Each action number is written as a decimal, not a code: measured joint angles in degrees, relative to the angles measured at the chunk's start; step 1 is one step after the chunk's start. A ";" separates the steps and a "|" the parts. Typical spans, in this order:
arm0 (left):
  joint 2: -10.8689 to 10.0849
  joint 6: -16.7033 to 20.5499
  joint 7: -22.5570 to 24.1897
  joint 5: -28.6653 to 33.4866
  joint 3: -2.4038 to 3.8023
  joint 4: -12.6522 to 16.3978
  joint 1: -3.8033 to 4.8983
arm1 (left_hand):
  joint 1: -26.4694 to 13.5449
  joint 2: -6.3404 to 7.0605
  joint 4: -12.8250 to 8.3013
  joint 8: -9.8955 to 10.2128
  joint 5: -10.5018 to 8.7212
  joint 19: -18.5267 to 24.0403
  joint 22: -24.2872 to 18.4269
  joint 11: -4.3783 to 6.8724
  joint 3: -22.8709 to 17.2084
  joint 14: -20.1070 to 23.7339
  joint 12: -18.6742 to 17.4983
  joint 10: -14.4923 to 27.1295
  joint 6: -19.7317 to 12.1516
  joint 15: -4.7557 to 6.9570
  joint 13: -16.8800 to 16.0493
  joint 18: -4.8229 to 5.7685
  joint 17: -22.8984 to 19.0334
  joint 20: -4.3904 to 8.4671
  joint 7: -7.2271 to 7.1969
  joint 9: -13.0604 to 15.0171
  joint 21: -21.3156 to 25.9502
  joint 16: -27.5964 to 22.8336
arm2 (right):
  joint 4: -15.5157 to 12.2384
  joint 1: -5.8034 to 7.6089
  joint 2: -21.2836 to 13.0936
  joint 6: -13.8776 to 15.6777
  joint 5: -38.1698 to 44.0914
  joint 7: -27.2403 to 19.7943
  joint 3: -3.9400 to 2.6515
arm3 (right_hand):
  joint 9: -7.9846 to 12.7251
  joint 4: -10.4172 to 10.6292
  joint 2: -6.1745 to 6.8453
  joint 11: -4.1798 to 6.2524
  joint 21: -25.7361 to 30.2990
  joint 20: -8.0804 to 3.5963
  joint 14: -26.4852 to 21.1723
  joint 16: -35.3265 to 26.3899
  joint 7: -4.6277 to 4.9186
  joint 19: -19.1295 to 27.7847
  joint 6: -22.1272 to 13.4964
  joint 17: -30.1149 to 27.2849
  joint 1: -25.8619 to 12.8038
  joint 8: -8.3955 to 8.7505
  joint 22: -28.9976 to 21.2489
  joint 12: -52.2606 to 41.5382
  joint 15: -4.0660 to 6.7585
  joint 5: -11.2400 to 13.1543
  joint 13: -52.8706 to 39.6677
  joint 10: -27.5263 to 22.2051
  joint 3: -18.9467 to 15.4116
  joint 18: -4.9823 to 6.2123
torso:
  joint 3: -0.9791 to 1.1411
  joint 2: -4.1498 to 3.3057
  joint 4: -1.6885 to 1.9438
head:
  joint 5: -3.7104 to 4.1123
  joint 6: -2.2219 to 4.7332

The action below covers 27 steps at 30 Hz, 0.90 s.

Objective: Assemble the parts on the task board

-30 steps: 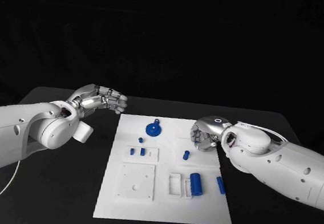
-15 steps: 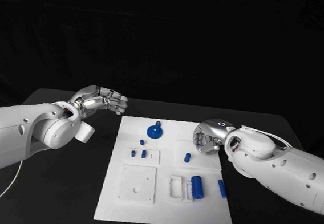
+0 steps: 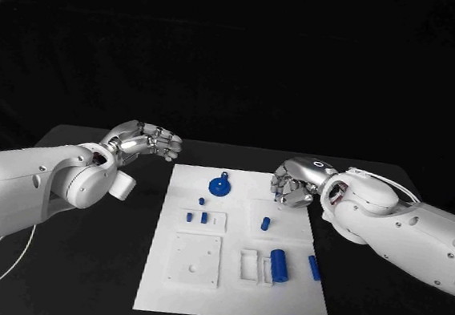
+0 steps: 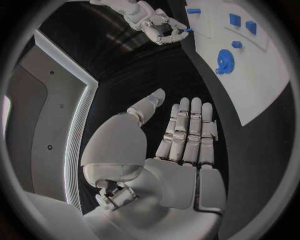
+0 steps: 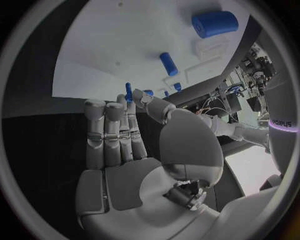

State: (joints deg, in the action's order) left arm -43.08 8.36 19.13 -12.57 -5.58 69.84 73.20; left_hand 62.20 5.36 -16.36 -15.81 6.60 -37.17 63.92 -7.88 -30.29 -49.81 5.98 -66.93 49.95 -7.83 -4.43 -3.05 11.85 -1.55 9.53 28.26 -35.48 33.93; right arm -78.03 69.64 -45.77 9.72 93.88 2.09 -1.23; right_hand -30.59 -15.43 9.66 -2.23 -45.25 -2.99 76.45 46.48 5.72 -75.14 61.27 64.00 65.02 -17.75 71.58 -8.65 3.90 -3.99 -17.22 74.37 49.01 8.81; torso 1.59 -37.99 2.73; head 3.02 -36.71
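Note:
The white task board [image 3: 236, 289] lies in the middle of the table. On it are a blue gear [image 3: 220, 186], a small peg [image 3: 201, 200], two small blocks [image 3: 196, 217], a short piece [image 3: 265, 223], a thick cylinder [image 3: 277, 264] and a pin [image 3: 315, 267]. My right hand [image 3: 294, 183] hovers over the board's far right corner. In the right wrist view it pinches a small blue peg [image 5: 128, 91] between thumb and finger. My left hand [image 3: 143, 140] hangs off the board's far left corner, fingers partly curled, holding nothing [image 4: 181, 145].
Recessed white sockets sit in the board's near half: a square one [image 3: 195, 258] and a narrow one [image 3: 250, 263]. Black table [image 3: 70, 262] surrounds the board on all sides. Both forearms flank the board.
My right hand has risen a little and drawn back toward the board's far edge. The left hand has stayed where it was.

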 measured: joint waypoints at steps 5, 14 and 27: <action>0.09 0.01 0.00 0.02 0.00 -0.10 0.00 | 0.00 0.00 0.00 0.00 0.00 0.00 0.00 0.00 0.00 0.00 0.00 0.00 0.00 0.00 0.00 0.02 0.05 0.00 0.00 0.00 0.00 0.00 | -1.69 0.28 -0.40 0.20 -1.16 -0.18 -0.31 | 0.00 0.16 0.00 0.00 0.00 -0.10 0.01 0.00 0.00 -0.29 0.00 -0.01 0.00 0.00 0.00 0.00 -0.01 0.00 0.00 0.01 0.15 0.00 | -0.05 -0.02 0.02 | -0.14 -0.09; 0.33 0.15 -0.03 0.06 0.00 -0.39 0.01 | 0.00 0.00 0.00 0.00 0.00 0.00 0.05 0.00 0.00 0.00 0.00 0.00 0.00 0.00 0.00 0.10 0.11 0.00 0.00 0.01 0.00 0.00 | -5.47 0.26 1.18 0.60 -3.39 -0.28 -0.28 | 0.01 0.16 0.01 0.08 0.00 -0.09 0.03 0.00 0.00 -0.30 0.00 -0.01 -0.01 0.00 0.04 0.02 -0.03 0.00 -0.01 0.08 0.15 0.00 | -0.12 -0.03 0.07 | -1.16 -0.25; 1.16 0.74 -0.04 0.08 -0.01 -0.35 0.04 | 0.00 0.00 0.00 -0.22 0.00 0.00 0.10 0.00 0.00 0.00 0.00 0.00 0.00 0.00 -0.01 -0.50 0.23 0.00 0.00 -0.04 0.00 -0.22 | -12.07 -2.42 4.24 1.48 -2.22 -0.03 0.40 | 0.03 0.14 0.09 0.18 0.00 0.00 0.15 0.00 0.00 -0.38 0.00 -0.02 -0.10 0.00 0.03 0.11 -0.15 0.01 -0.19 0.18 0.47 0.00 | -0.12 -0.07 0.13 | -4.08 -1.40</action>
State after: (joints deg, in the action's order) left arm -41.92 9.11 19.09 -12.49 -5.59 69.49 73.25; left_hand 62.20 5.36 -16.36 -16.03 6.60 -37.17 64.03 -7.87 -30.29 -49.81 5.98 -66.93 49.95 -7.83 -4.43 -3.55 12.08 -1.55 9.53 28.22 -35.48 33.72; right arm -90.10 67.22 -41.54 11.20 91.66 2.06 -0.83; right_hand -30.56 -15.29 9.76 -2.05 -45.25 -2.99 76.60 46.47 5.72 -75.52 61.27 63.99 64.92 -17.74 71.61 -8.54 3.75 -3.98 -17.41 74.55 49.48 8.81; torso 1.47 -38.05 2.86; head -1.07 -38.11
